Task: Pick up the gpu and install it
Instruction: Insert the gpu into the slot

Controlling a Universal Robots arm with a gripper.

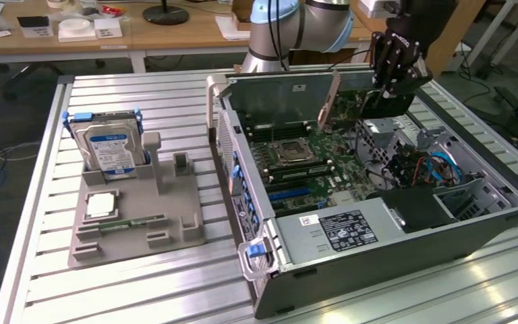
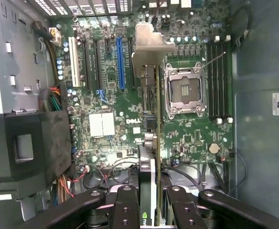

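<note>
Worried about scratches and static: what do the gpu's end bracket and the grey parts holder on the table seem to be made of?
The end bracket of the gpu looks like bare sheet metal: silvery, thin, with a bent flange. The grey parts holder is probably matte plastic, perhaps printed: dull, uniform, blocky slots.

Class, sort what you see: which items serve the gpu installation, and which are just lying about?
In the job: gpu, gripper holding it, motherboard, open computer case.
Lying about: hard drive, memory stick, grey holder beside the case.
</note>
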